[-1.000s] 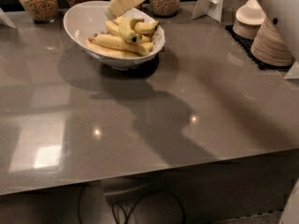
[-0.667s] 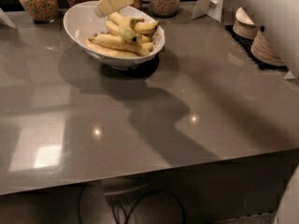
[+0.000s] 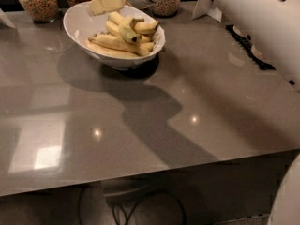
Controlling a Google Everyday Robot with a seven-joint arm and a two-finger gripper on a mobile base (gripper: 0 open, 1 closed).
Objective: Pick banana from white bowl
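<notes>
The grey tabletop (image 3: 197,93) carries the white bowl (image 3: 78,23) at its far left, and the robot's arm (image 3: 248,13) reaches in from the right. The gripper (image 3: 108,1) hovers over the bowl's far rim; whether it is open or closed cannot be told. The banana (image 3: 126,32), short and greenish, lies atop the pile, right of centre. A clean pick likely means shifting nearer and rightward, then descending across its curved middle, clear of the longer bananas (image 3: 110,42).
</notes>
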